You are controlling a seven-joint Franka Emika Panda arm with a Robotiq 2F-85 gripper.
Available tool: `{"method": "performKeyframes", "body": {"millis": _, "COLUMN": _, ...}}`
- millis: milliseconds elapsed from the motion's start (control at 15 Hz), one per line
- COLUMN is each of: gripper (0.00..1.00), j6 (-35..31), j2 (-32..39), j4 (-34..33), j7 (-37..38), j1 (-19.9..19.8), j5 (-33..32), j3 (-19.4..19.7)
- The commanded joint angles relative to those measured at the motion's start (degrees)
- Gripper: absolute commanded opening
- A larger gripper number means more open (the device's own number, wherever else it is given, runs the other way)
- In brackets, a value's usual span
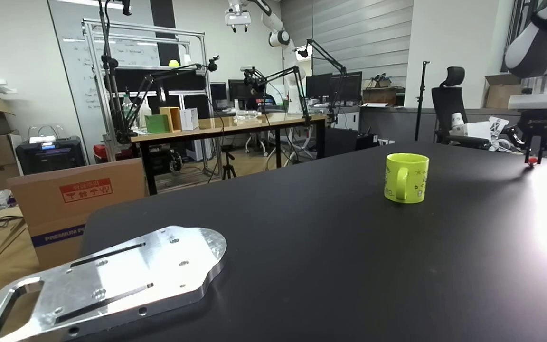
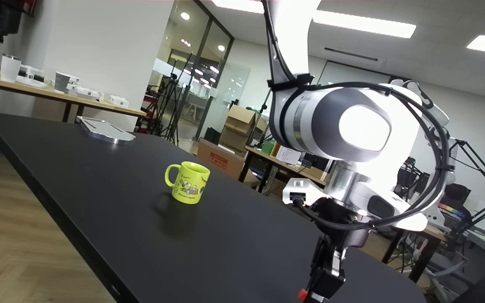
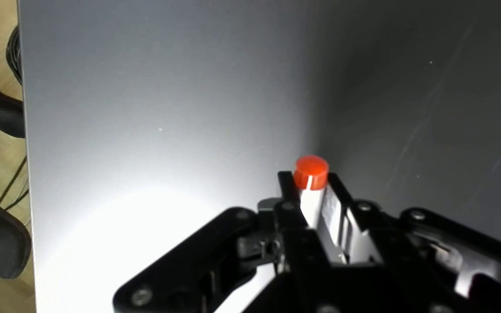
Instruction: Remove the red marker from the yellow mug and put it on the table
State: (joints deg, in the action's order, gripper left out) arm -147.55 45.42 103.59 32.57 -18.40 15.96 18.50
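Note:
The red marker shows its red end (image 3: 311,171) and a pale body in the wrist view, held upright between my fingertips. My gripper (image 3: 312,184) is shut on it. In the exterior views only the marker's red end (image 1: 532,161) (image 2: 302,294) shows at the fingertips. The gripper (image 1: 533,153) points down, very low over the black table (image 1: 302,228); I cannot tell whether the marker touches the tabletop. The yellow mug (image 1: 406,178) stands upright on the table, well away from the gripper, and also shows in an exterior view (image 2: 189,183). The inside of the mug shows a little.
A silver metal plate (image 1: 131,280) lies on the table at the end far from the gripper, also in an exterior view (image 2: 105,130). The table's edge (image 3: 28,174) runs down the left of the wrist view, with a person's shoes beyond it. A strong glare lies on the tabletop.

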Motion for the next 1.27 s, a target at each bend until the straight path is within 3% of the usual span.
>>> {"method": "performKeyframes", "body": {"millis": 0, "gripper": 0.05, "j6": 0.3, "j2": 1.1, "j4": -1.4, "j7": 0.4, "j1": 0.2, "j5": 0.6, "j3": 0.3}}
{"method": "performKeyframes", "body": {"millis": 67, "gripper": 0.05, "j6": 0.6, "j2": 1.1, "j4": -1.4, "j7": 0.7, "j1": 0.4, "j5": 0.4, "j3": 0.6}}
{"method": "performKeyframes", "body": {"millis": 133, "gripper": 0.44, "j6": 1.2, "j2": 1.1, "j4": -1.4, "j7": 1.3, "j1": 0.8, "j5": 0.1, "j3": 1.0}}
{"method": "performKeyframes", "body": {"millis": 267, "gripper": 0.51, "j6": 2.6, "j2": 0.4, "j4": -1.1, "j7": 1.4, "j1": 1.3, "j5": -0.7, "j3": 1.7}}
{"method": "performKeyframes", "body": {"millis": 733, "gripper": 0.98, "j6": 11.8, "j2": -5.9, "j4": 0.7, "j7": 2.1, "j1": 3.0, "j5": -2.6, "j3": 4.3}}
{"method": "performKeyframes", "body": {"millis": 800, "gripper": 1.0, "j6": 14.1, "j2": -7.1, "j4": 0.9, "j7": 2.1, "j1": 3.3, "j5": -3.6, "j3": 4.8}}
{"method": "performKeyframes", "body": {"millis": 867, "gripper": 1.0, "j6": 10.6, "j2": -3.8, "j4": -0.6, "j7": 0.4, "j1": 1.7, "j5": -2.1, "j3": 3.0}}
{"method": "performKeyframes", "body": {"millis": 933, "gripper": 0.94, "j6": 11.3, "j2": -4.6, "j4": -0.6, "j7": 0.3, "j1": 1.6, "j5": -2.3, "j3": 3.1}}
{"method": "performKeyframes", "body": {"millis": 1000, "gripper": 1.0, "j6": 11.3, "j2": -4.7, "j4": -0.5, "j7": 0.3, "j1": 1.6, "j5": -2.3, "j3": 3.0}}
{"method": "performKeyframes", "body": {"millis": 1200, "gripper": 1.0, "j6": 10.9, "j2": -3.8, "j4": -0.5, "j7": 0.3, "j1": 1.6, "j5": -2.2, "j3": 2.9}}
